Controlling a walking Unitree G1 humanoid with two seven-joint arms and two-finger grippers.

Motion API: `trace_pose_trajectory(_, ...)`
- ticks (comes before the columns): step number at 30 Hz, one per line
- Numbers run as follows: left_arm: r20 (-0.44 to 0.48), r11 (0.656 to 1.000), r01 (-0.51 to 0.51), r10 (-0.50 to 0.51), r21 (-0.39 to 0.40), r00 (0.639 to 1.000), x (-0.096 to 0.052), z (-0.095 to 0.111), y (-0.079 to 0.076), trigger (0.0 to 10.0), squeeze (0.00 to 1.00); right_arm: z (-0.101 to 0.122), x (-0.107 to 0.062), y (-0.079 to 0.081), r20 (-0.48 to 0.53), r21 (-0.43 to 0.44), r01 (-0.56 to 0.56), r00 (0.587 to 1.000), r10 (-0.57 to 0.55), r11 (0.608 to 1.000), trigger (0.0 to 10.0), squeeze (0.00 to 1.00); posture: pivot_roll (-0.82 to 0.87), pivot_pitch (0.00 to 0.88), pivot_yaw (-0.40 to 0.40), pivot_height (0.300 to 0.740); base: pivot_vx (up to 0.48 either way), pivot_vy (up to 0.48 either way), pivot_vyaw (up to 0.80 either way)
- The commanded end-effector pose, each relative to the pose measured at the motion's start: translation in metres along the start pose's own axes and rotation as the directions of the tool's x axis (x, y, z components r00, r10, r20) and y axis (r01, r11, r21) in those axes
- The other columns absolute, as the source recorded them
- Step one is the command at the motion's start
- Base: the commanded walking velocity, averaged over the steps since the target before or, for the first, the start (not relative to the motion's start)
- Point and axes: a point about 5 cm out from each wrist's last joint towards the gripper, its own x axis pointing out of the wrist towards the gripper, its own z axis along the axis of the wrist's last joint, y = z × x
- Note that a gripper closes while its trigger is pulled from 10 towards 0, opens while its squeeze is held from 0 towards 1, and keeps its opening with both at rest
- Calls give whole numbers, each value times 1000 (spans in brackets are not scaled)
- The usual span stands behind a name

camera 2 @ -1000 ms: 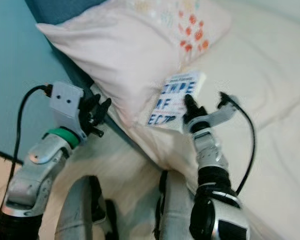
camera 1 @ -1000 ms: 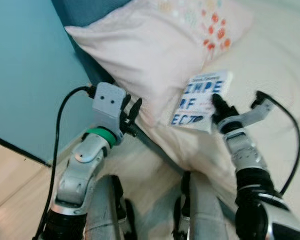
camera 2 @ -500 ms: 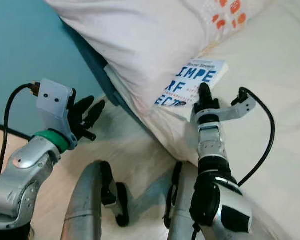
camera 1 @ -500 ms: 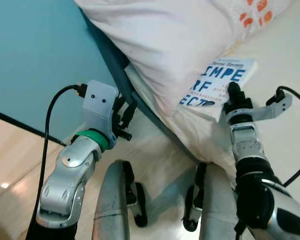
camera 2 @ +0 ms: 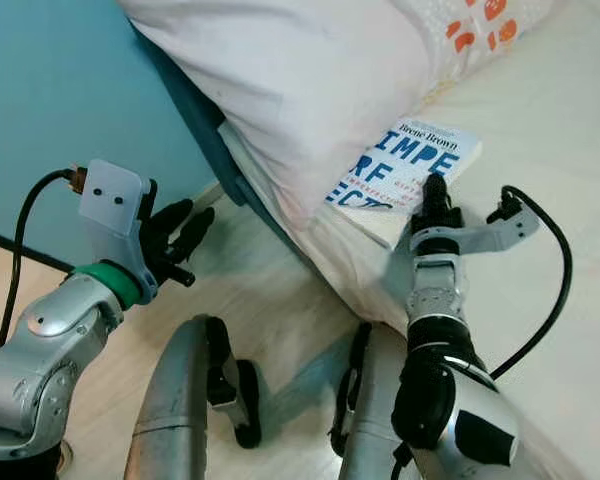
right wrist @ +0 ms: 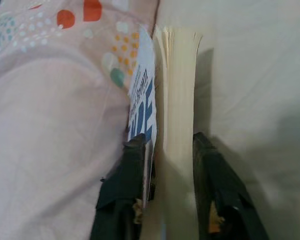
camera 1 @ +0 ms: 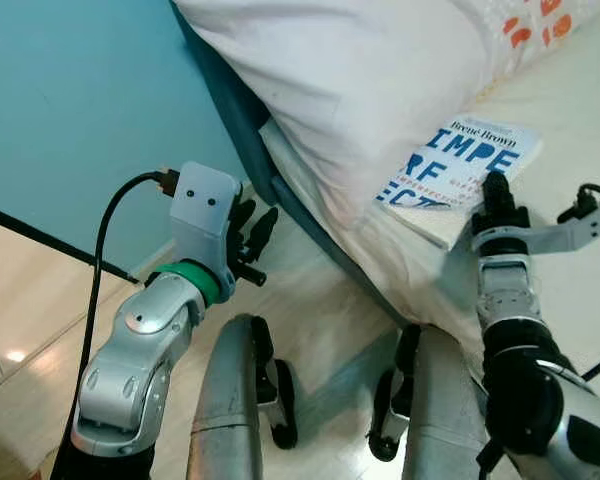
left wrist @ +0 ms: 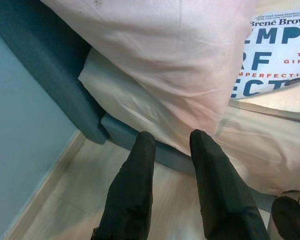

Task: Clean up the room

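Note:
A white paperback book (camera 1: 458,168) with big blue letters lies on the cream bed sheet (camera 1: 580,120), its left edge tucked against a pale pink pillow (camera 1: 360,70). My right gripper (camera 1: 495,192) is shut on the book's near edge. In the right wrist view one finger (right wrist: 132,165) lies on the cover and the other presses the page block (right wrist: 177,100). My left gripper (camera 1: 255,228) hangs open over the floor beside the bed, holding nothing. Its two fingers (left wrist: 135,180) point at the pillow's lower corner.
A teal bed frame (camera 1: 242,115) runs under the pillow, and a teal wall (camera 1: 70,100) rises to the left. Pale wooden floor (camera 1: 20,300) lies below. My own silver legs (camera 1: 230,400) stand close to the bed's edge.
The whole picture has shifted, so the camera has moved and now looks further down at the floor. The right gripper stays on the book. The left gripper has moved and turned a little.

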Motion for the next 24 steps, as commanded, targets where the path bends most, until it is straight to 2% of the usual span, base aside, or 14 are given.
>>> trace_pose_trajectory(1,-11,1000,2,-2,2,1000,-2,-2,-1,10000,0,-5,-6,-8,-10,3,33,999,-33,999,10000,1000,132,354,192,594,0,0,0)
trace_pose_trajectory(4,-8,1000,-1,1,2,1000,2,-2,0,10000,0,-5,-5,-6,-14,0,30,999,-30,1000,10000,1000,122,338,184,594,0,0,0)
trace_pose_trajectory(5,-4,1000,-1,1,2,1000,4,-2,0,10000,0,-6,-4,-5,-17,-2,23,1000,-23,1000,10000,0,108,319,174,594,0,0,0)
trace_pose_trajectory(10,11,1000,2,-2,2,1000,12,-3,-1,10000,0,-9,-7,-4,-41,-18,1,999,-2,1000,10000,0,78,272,142,594,0,0,0)
trace_pose_trajectory(11,32,1000,3,-3,-2,999,19,-2,-3,10000,0,-13,-17,-9,-62,-49,-17,998,14,999,10000,0,60,248,125,594,0,0,0)
trace_pose_trajectory(14,40,1000,3,-3,-8,999,22,-1,-4,10000,0,-13,-23,-12,-70,-67,-22,997,17,998,10000,0,46,229,111,594,0,0,0)
trace_pose_trajectory(15,48,1000,7,-6,-12,999,24,-1,-5,10000,0,-12,-33,-16,-78,-94,-33,997,26,995,10000,0,26,208,103,594,0,0,0)
trace_pose_trajectory(16,55,1000,14,-13,-18,998,27,-1,-7,10000,0,-8,-46,-21,-78,-127,-32,997,23,991,10000,0,9,190,98,594,0,0,0)
trace_pose_trajectory(19,57,1000,18,-17,-23,998,30,-2,-8,10000,0,-5,-55,-24,-78,-147,-30,997,18,989,10000,0,-6,179,99,594,0,0,0)
trace_pose_trajectory(20,62,999,32,-30,-27,998,32,-3,-11,10000,0,6,-68,-27,-64,-193,-28,998,16,981,10000,0,-28,160,100,594,0,0,0)
trace_pose_trajectory(21,62,999,32,-30,-27,998,32,-3,-11,10000,0,6,-68,-27,-64,-193,-28,998,16,981,10000,0,-28,160,100,594,0,0,0)
trace_pose_trajectory(22,68,999,44,-42,-30,997,34,-3,-13,10000,0,16,-76,-27,-45,-233,-27,999,17,972,10000,0,-43,145,101,594,0,0,0)
trace_pose_trajectory(23,75,998,54,-52,-31,996,38,-3,-15,10000,0,28,-78,-22,-28,-322,-50,999,44,945,10000,0,-60,125,105,594,0,0,0)
trace_pose_trajectory(24,75,998,54,-52,-31,996,38,-3,-15,10000,0,28,-78,-22,-28,-322,-50,999,44,945,10000,0,-60,125,105,594,0,0,0)
